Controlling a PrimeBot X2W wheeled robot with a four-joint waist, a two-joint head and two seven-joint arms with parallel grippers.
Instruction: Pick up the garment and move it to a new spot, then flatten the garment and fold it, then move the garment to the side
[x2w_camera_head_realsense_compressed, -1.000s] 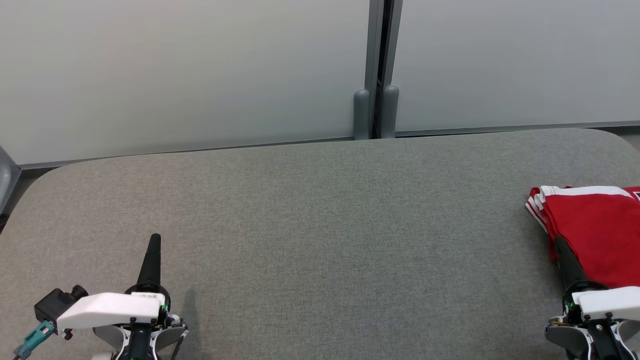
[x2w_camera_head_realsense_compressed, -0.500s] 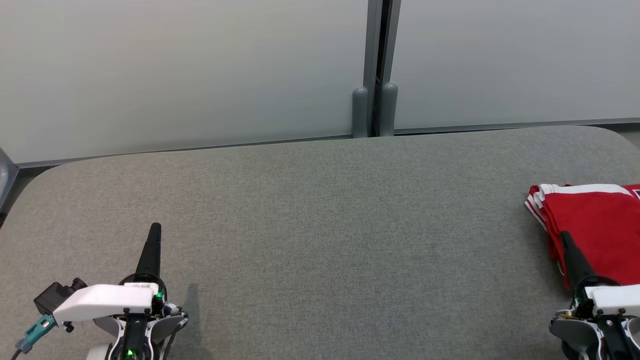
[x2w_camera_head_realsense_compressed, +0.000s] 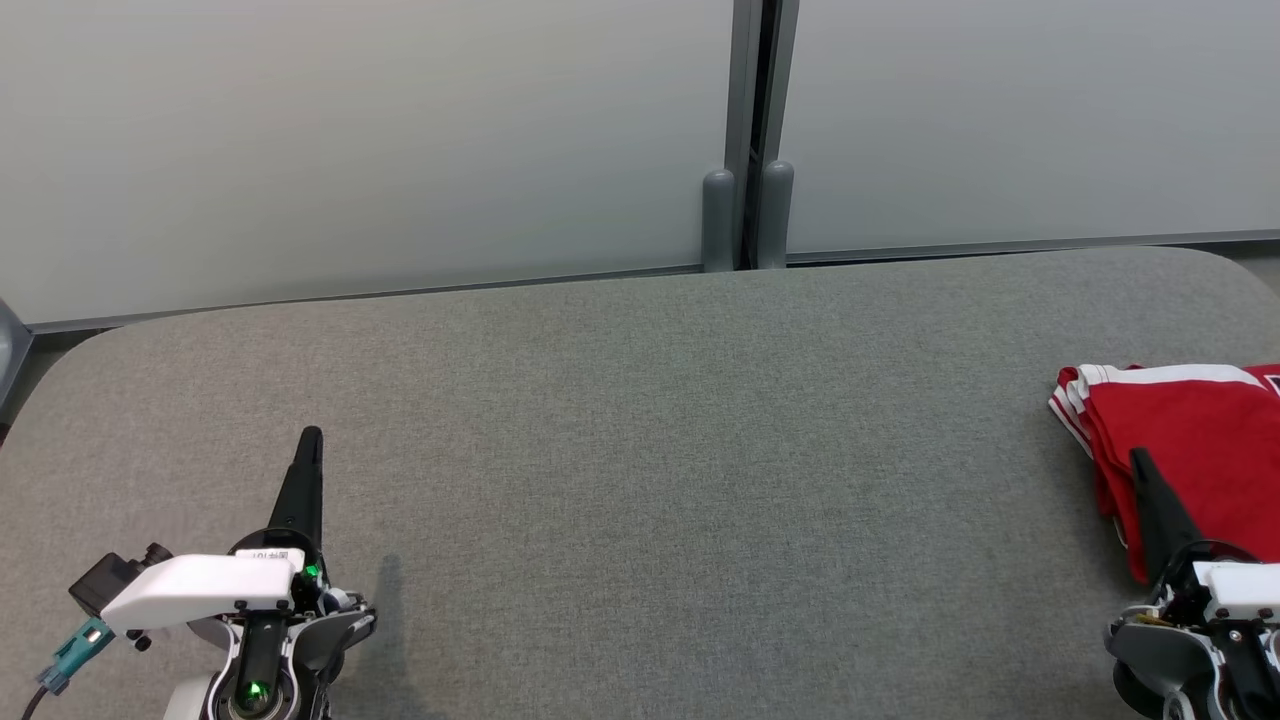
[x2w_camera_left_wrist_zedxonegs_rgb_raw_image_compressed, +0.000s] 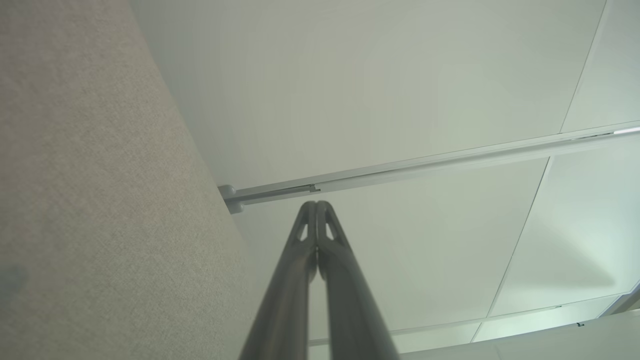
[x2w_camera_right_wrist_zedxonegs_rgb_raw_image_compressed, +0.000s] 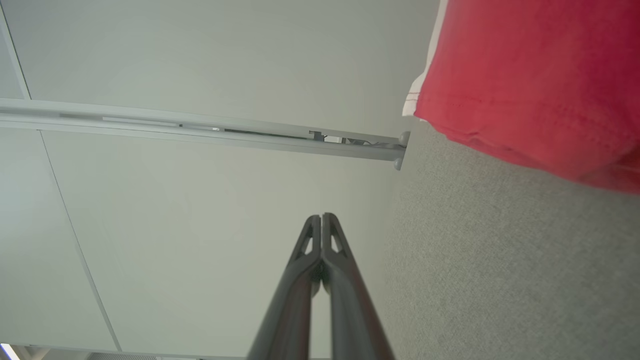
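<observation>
**Garment** (x2w_camera_head_realsense_compressed: 1195, 440): red cloth with white striped trim, folded into a stack of layers. It lies on the table (x2w_camera_head_realsense_compressed: 640, 460) at the far right of the head view, cut off by the frame edge. The white trim runs along its far side and around its left corner.

**Right gripper** (x2w_camera_head_realsense_compressed: 1138, 458): lower right of the head view. The two dark fingers are pressed together with nothing between them. In the head view the tip shows in front of the garment's near-left part. The right wrist view shows the fingers pointing past the table edge toward the wall, with the garment off to the upper right and bare table between cloth and fingertips. No contact is visible.

**Left gripper** (x2w_camera_head_realsense_compressed: 310, 440): lower left of the head view, above bare table. The fingers are closed tip to tip and empty. It is well apart from the garment, with nearly the whole table width between them. A small green light shows on its wrist housing.

**Table**: grey fabric top with rounded far corners.

**Wall** (x2w_camera_head_realsense_compressed: 350, 150): pale panels behind the table, split by a grey post (x2w_camera_head_realsense_compressed: 748, 130) right of centre.
</observation>
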